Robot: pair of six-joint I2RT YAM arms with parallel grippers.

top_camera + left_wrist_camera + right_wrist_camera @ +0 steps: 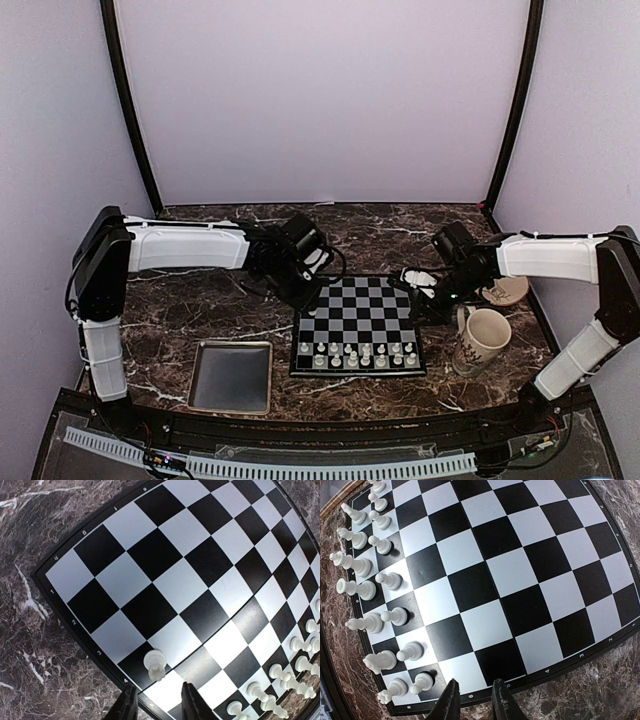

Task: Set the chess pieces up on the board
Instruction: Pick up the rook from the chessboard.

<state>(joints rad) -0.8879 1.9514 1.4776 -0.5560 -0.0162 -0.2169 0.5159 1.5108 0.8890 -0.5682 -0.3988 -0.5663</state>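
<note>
Chess pieces (357, 353) are crowding the board's (362, 300) near rows, a mug (484, 335) is flanking it; far squares are lying open.

Pale lilac walls (320, 100), 2 black corner posts (130, 110) (slanted), dark marble table (190, 310)

Our left arm (190, 245) reaches to the far left corner of the board (365, 300), our right arm (550, 258) to its far right edge. We hold the left gripper (158, 686) and right gripper (474, 681) low, fingers slightly parted, empty.

White-shelled arms (190, 245), black joints (100, 265), dark tapered fingers (126, 706) (thin black cables (70, 295))
</note>
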